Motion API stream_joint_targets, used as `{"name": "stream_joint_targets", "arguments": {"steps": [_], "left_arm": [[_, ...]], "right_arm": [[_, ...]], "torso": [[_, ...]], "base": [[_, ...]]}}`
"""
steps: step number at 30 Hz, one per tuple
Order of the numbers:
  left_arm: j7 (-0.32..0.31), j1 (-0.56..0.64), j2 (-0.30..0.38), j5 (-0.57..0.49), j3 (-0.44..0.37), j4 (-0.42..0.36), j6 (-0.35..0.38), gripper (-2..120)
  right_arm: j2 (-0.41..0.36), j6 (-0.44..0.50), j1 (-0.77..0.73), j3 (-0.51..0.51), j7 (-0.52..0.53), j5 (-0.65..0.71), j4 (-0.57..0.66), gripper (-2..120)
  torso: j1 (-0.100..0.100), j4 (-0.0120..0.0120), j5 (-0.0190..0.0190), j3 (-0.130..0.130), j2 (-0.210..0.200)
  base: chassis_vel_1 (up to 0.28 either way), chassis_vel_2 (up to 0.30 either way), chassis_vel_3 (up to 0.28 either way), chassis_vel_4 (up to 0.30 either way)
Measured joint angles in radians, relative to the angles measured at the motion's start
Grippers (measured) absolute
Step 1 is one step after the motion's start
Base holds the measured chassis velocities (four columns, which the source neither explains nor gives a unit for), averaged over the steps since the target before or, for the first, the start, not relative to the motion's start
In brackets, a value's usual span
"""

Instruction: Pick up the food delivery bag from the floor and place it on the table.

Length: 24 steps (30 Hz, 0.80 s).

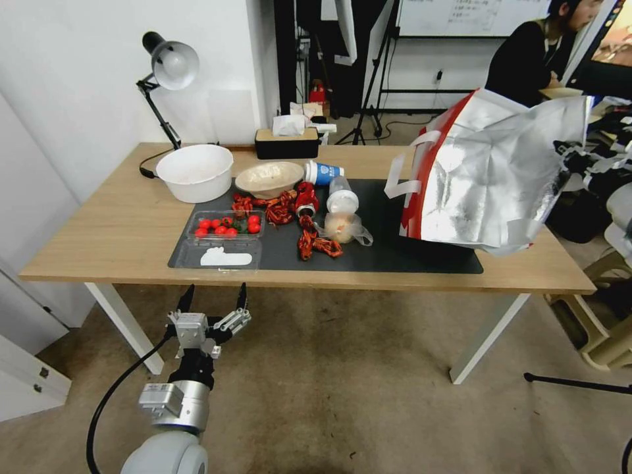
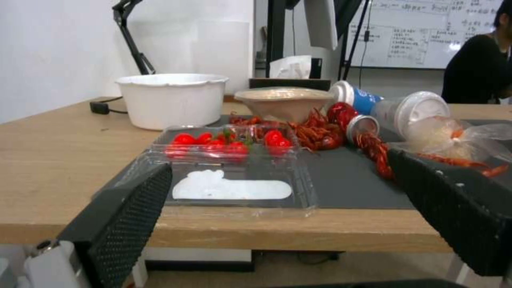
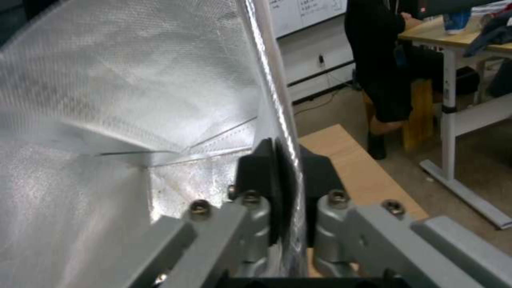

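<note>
Your right gripper (image 3: 285,188) pinches the food delivery bag (image 1: 490,174) rim above the table (image 1: 99,230); left gripper (image 1: 212,299) gapes below its front edge.

Foil-lined food delivery bag (image 1: 487,178) tilted over the table's (image 1: 99,230) right end

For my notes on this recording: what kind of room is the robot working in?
Probably an office or lab used as a test space. A whiteboard with writing hangs on the back wall, tripods stand behind the table, and a second desk stands nearby.
</note>
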Motion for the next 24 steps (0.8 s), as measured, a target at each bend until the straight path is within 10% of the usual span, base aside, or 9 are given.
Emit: {"name": "stream_joint_targets", "arguments": {"steps": [24], "left_arm": [[0.014, 0.004, -0.003, 0.005, 0.009, 0.01, -0.02, 100]], "right_arm": [[-0.014, 0.046, 0.009, 0.017, -0.052, -0.111, -0.041, 97]], "torso": [[0.0, 0.0, 0.0001, 0.0, 0.0]], "base": [[0.0, 0.0, 0.0, 0.0]]}}
